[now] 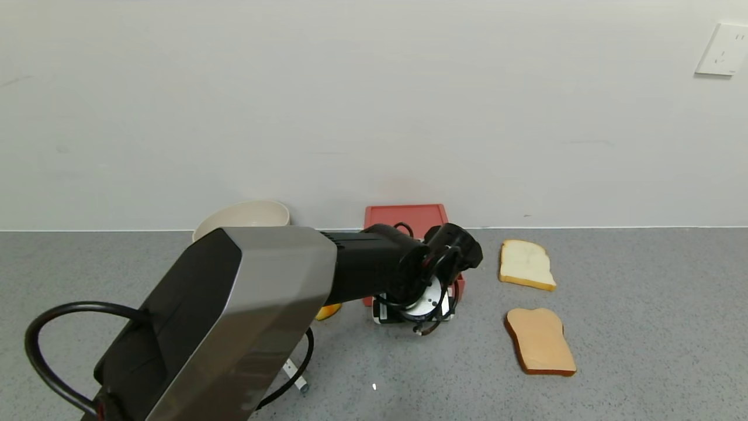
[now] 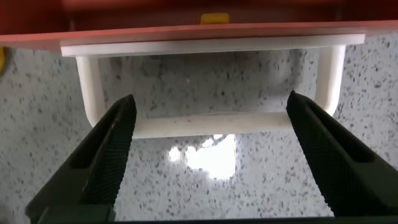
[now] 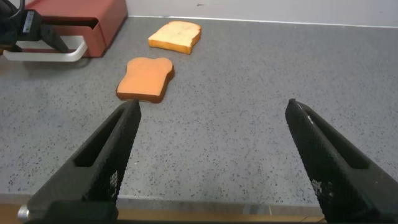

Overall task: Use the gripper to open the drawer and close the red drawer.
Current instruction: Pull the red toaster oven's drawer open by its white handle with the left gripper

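Observation:
The coral-red drawer (image 1: 409,216) sits by the back wall, partly hidden by my left arm. Its white loop handle (image 2: 211,124) lies just above the grey table. My left gripper (image 2: 211,102) is open, with one finger (image 2: 112,149) at each end of the handle bar, which runs between the tips. In the head view the left gripper (image 1: 412,318) points down at the drawer's front. The right wrist view shows the drawer (image 3: 93,18), its handle (image 3: 53,56) and the left gripper (image 3: 25,28) far off. My right gripper (image 3: 211,109) is open and empty over bare table.
A pale bread slice (image 1: 526,263) and a browner slice (image 1: 540,342) lie right of the drawer. A cream bowl (image 1: 242,219) stands at the wall on the left. A yellow object (image 1: 328,311) peeks out under the left arm.

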Robot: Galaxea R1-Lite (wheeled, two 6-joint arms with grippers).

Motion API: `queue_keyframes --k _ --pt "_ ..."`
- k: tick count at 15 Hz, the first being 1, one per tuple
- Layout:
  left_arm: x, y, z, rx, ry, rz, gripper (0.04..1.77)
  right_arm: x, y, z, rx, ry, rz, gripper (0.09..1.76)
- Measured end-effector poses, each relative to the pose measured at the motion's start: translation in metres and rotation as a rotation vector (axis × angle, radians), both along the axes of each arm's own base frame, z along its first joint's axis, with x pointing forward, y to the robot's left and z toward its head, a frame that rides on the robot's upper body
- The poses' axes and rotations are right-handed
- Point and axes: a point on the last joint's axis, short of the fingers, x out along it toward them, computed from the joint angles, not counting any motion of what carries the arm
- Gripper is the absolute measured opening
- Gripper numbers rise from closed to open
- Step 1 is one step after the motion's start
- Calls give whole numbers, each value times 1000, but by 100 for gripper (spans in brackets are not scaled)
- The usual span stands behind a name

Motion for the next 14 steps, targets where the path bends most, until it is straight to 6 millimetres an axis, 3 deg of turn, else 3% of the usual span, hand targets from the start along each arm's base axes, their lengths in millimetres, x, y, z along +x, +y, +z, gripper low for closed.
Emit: queue_keyframes --k 14 --pt "-39 -7 -1 3 142 48 172 0 0 0 0 0 0 171"
